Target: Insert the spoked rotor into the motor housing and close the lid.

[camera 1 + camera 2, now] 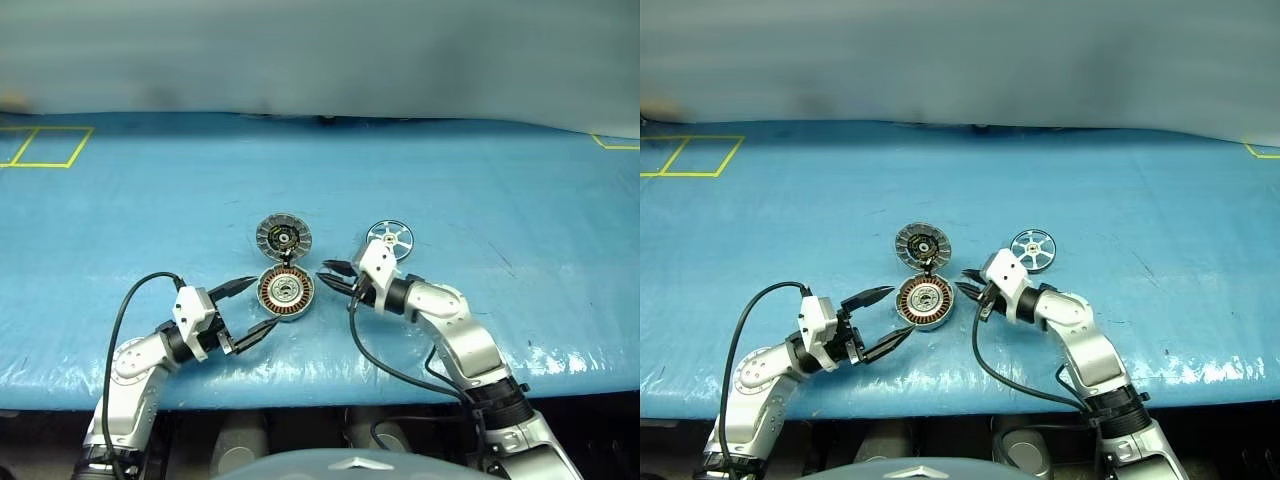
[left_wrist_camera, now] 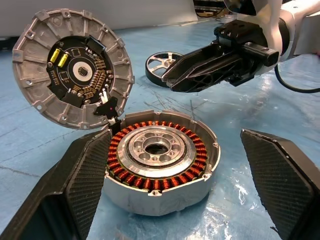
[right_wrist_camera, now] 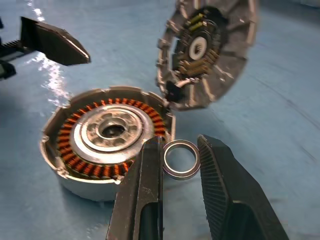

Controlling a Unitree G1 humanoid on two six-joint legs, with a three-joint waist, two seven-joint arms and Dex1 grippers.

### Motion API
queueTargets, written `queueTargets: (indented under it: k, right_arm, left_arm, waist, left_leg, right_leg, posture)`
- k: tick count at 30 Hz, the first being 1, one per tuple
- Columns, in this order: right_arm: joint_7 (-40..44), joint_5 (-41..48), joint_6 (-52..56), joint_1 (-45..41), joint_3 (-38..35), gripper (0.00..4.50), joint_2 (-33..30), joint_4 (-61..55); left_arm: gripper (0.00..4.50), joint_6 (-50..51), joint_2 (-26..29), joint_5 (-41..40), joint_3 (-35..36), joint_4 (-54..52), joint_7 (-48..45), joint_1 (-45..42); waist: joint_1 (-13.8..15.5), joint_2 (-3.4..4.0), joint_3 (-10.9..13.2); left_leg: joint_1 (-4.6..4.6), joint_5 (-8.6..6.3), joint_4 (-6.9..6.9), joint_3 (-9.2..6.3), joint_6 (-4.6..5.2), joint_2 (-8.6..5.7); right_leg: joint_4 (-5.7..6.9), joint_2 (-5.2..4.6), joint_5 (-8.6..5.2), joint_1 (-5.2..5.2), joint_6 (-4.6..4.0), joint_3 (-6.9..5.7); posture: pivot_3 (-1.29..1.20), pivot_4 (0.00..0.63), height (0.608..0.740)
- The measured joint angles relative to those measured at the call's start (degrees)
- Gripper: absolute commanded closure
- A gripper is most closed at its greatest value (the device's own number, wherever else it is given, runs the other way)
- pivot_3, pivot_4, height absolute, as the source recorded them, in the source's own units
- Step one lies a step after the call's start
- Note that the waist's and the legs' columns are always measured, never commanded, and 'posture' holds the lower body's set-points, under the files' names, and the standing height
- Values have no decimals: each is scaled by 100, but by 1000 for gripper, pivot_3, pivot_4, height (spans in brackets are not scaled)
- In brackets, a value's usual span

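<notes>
The motor housing [image 1: 286, 292], a round puck with copper windings around a silver hub, lies on the blue table. Its lid [image 1: 283, 237] stands swung open behind it, joined at a small hinge, with a circuit face [image 2: 75, 70] showing. The spoked rotor [image 1: 390, 239] lies flat on the table, to the right of the lid. My left gripper [image 1: 265, 302] is open, its fingers either side of the housing's left edge without touching it. My right gripper [image 3: 181, 150] hovers just right of the housing, shut on a small silver ring [image 3: 181, 175] held upright between its fingertips.
Blue sheeting [image 1: 500, 180] covers the whole table, with its front edge close below both arms. Yellow tape squares [image 1: 45, 146] mark the far left corner. A black cable [image 1: 120, 320] loops over my left arm, another [image 1: 385, 365] under the right.
</notes>
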Motion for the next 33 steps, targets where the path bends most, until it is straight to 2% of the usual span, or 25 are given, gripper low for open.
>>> queueTargets:
  k: [10, 33]
  right_arm:
    - [-24, -201, -88, -416, 579, 3853, 458, 692]
    - [39, -291, -262, -546, 707, 3853, 629, 1007]
  left_arm:
    - [111, -267, 78, 89, -1, 123, -14, 128]
    - [111, -357, 70, 211, -58, 282, 160, 211]
  waist:
    - [19, -1, 1]
    - [13, -1, 1]
  left_leg:
    - [-7, 0, -5, 2, -1, 0]
    - [-6, 0, -16, 2, -1, 1]
  right_leg:
    - [-5, -3, -1, -7, -1, -1]
    - [-8, -2, -4, -12, -6, -2]
  posture:
    - [0, 150, 740]
    - [0, 150, 740]
